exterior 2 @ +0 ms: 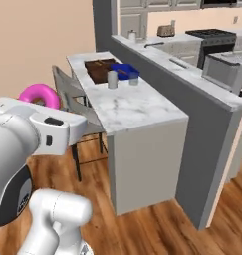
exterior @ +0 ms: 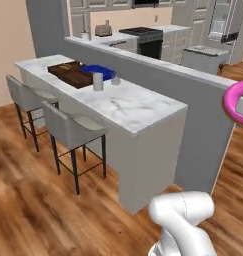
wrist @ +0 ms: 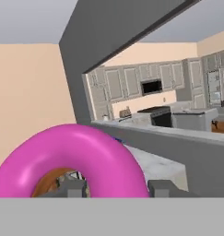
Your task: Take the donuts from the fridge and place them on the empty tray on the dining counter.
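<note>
Pink donut (wrist: 72, 159) is pinched in the gripper (wrist: 118, 188), mid-carry. Next it has to reach the empty tray (exterior: 69, 73) at the dining counter's (exterior: 128, 107) far end.

- At three o'clock in the left base view, we see the pink donut (exterior: 236, 102) cut off by the picture's edge.
- In the right base view, our own white arm hides the donut's lower half at nine o'clock.
- In the hand view, the donut's bottom is cut off at six o'clock.
- The dark tray (exterior: 69, 74) and blue tray (exterior: 99, 71) at eleven o'clock are too small to tell contents.
</note>
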Available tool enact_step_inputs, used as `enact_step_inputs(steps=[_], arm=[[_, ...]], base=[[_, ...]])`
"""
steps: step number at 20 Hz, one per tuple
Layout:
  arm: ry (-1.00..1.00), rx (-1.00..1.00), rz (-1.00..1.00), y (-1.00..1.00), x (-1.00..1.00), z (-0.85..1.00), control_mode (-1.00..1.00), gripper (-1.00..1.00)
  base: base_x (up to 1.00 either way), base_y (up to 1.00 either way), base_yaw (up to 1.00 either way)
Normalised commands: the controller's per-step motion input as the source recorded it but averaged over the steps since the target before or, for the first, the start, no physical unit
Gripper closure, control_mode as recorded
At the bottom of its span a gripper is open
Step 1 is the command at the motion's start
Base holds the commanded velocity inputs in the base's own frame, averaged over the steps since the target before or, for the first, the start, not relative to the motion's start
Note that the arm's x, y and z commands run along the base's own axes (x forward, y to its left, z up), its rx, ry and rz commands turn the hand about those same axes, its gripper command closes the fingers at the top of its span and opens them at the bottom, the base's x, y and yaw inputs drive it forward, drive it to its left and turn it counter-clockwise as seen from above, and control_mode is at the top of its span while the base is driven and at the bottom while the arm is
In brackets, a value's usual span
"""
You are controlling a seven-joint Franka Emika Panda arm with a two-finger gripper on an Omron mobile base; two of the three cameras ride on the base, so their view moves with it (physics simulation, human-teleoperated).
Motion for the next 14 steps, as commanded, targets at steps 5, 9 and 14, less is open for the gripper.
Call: enact_step_inputs(steps=[5, 9, 14], arm=[[0.00, 0.00, 0.00, 0.00, 0.00, 0.00, 1.00, 1.00], [0.00, 0.00, 0.00, 0.00, 0.00, 0.00, 1.00, 1.00], [0.00, 0.00, 0.00, 0.00, 0.00, 0.00, 1.00, 1.00]], base=[[0.53, 0.66, -0.82], [0.50, 0.72, -0.80], [0.33, 0.99, -0.65]])
